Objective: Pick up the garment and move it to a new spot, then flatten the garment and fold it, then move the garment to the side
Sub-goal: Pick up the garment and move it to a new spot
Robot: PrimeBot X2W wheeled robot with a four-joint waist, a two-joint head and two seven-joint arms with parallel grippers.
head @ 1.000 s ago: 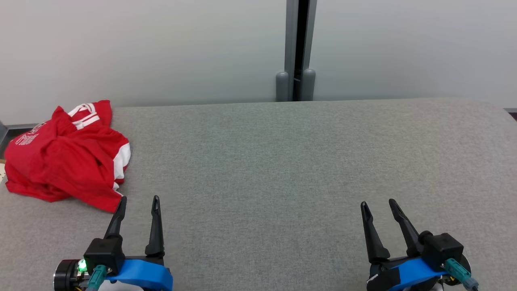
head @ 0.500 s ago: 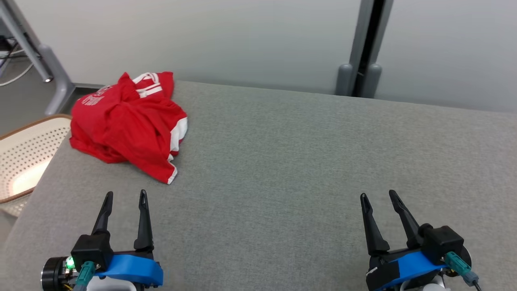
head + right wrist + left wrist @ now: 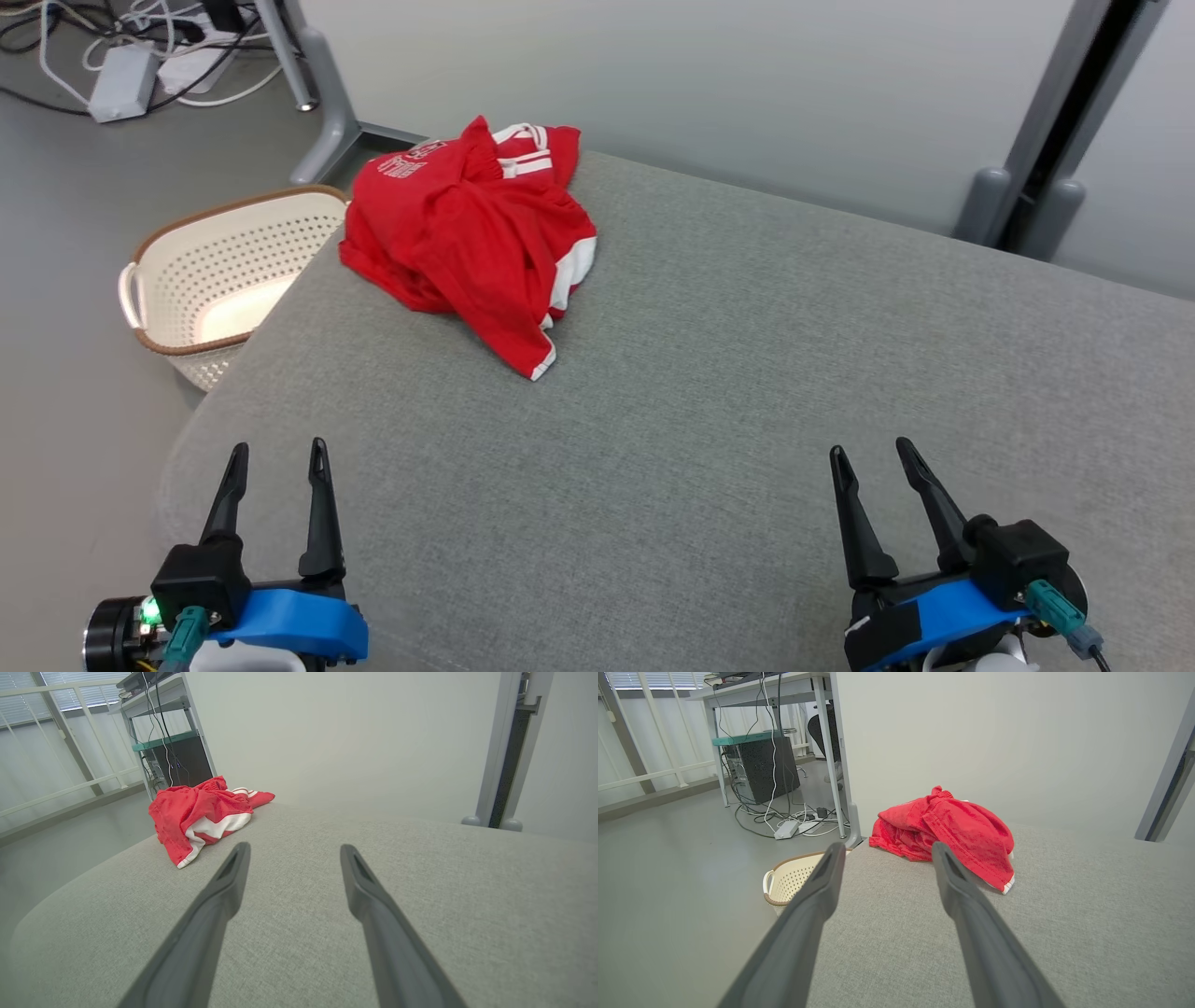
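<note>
The garment [image 3: 471, 229] is a crumpled red piece with white stripes and trim, heaped at the far left corner of the grey padded table [image 3: 709, 373]. It also lies ahead in the left wrist view as the garment [image 3: 957, 830], and at the upper left as the garment [image 3: 201, 809] in the right wrist view. My left gripper [image 3: 277, 453] stands open at the near left edge, well short of the cloth, with nothing between its fingers. My right gripper [image 3: 870, 451] is open and empty at the near right.
A cream perforated basket [image 3: 224, 271] with a brown rim stands on the floor beside the table's left edge, near the garment. Desk legs, cables and a power strip [image 3: 121, 79] lie on the floor beyond. A pale wall with a grey post [image 3: 1046, 168] backs the table.
The head camera has turned left, so the garment now sits nearer the middle of the picture and the basket and floor have come into view. Both grippers stay open.
</note>
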